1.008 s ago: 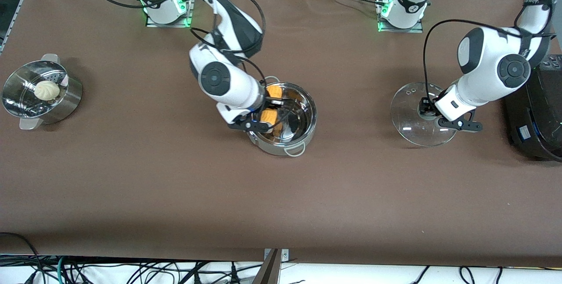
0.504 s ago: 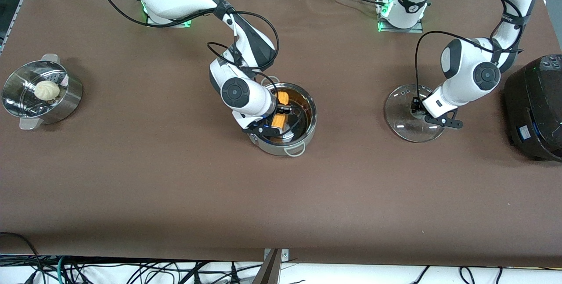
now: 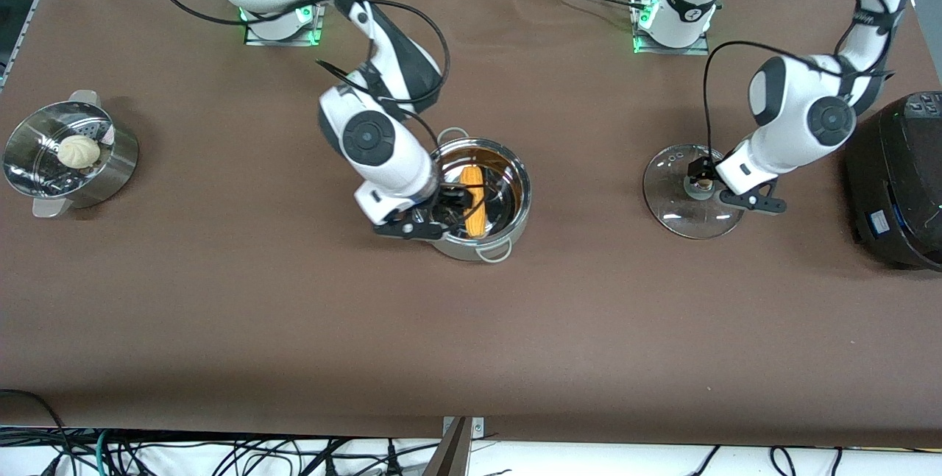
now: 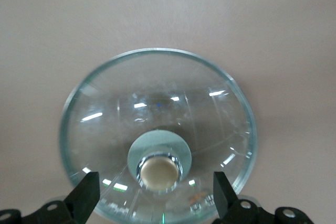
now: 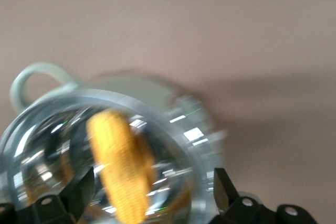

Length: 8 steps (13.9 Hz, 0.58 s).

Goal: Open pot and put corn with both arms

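A steel steamer pot (image 3: 70,160) with a white bun (image 3: 79,151) in its insert stands on the brown surface (image 3: 294,314) at the right arm's end. Near the middle of the surface stands the pot (image 3: 478,200), uncovered, with the corn (image 3: 475,201) lying inside it on the bottom, its length running toward the front camera. The right claw (image 3: 440,205) hangs over the pot's rim on the side toward the right arm's end, its fingers (image 5: 79,192) apart and holding nothing; the corn (image 5: 118,174) shows between them lower down in the pot (image 5: 178,114). Toward the left arm's end, the glass lid (image 3: 681,204) lies flat on the surface, well apart from the pot. The left claw (image 3: 705,183) is over the lid's knob (image 4: 158,172), fingers (image 4: 84,195) spread to either side of it and not touching. A black cooker (image 3: 894,182) sits at the left arm's end
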Tool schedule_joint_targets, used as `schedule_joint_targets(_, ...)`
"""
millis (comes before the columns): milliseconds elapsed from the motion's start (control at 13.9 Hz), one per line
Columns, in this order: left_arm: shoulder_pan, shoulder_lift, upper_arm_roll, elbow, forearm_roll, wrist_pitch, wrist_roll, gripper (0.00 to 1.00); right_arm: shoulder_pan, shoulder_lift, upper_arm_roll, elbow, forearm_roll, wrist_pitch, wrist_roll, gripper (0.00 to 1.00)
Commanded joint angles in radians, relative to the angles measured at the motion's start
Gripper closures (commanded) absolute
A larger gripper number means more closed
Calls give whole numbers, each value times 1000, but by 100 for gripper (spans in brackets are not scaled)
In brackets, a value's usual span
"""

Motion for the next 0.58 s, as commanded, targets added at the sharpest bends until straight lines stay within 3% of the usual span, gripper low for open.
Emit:
schedule_joint_targets(0, 2, -118, -3, 137, -25, -257, -20, 5, -2, -107, -108, -18, -56, -131, -131, 0)
schedule_joint_targets(216, 2, -121, -4, 407, -22, -576, -167, 0, 18, -191, -249, -27, -52, -225, -317, 0)
schedule_joint_targets(504, 4, -137, -13, 690, -24, -905, -221, 0, -184, -329, -225, -46, 22, -439, -368, 0)
